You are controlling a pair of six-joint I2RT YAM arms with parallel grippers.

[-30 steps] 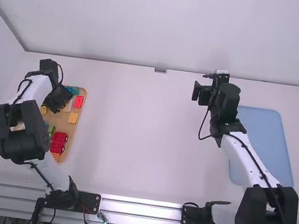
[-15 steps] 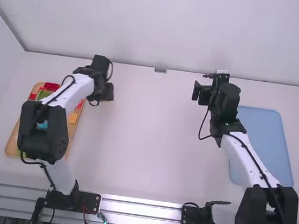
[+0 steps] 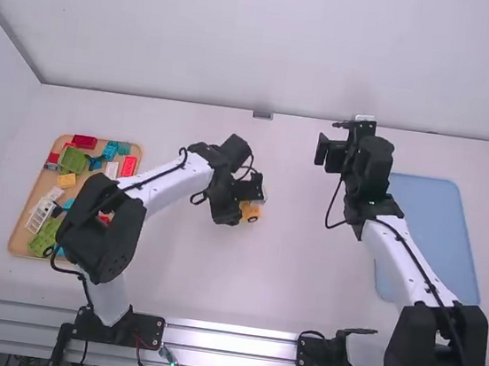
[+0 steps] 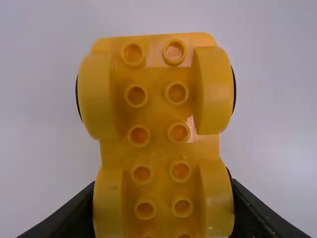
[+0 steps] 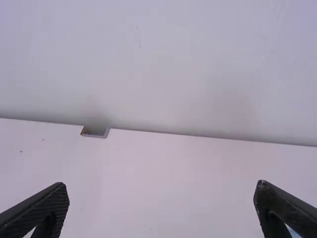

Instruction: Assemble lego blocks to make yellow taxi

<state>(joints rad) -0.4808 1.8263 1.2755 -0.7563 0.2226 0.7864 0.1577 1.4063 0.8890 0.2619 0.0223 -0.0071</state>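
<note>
Swung right from tray [image 3: 23, 229] to middle of tabletop [image 3: 296, 270], with left gripper [image 4: 162, 188] clamped on yellow wheeled base [image 4: 158, 111]. Probably bringing taxi's chassis for building, with right gripper [image 5: 162, 185] spread apart.

Blue board [image 3: 436, 224] on white table [image 3: 259, 283], right side — small grey bracket [image 3: 263, 115] at far edge, by pale wall [image 3: 270, 43].

High view faces forward and down onto the surface [image 3: 286, 277]. Left wrist view faces the yellow block [image 4: 159, 148] closely. High and right wrist views share the rear wall [image 3: 270, 43].
</note>
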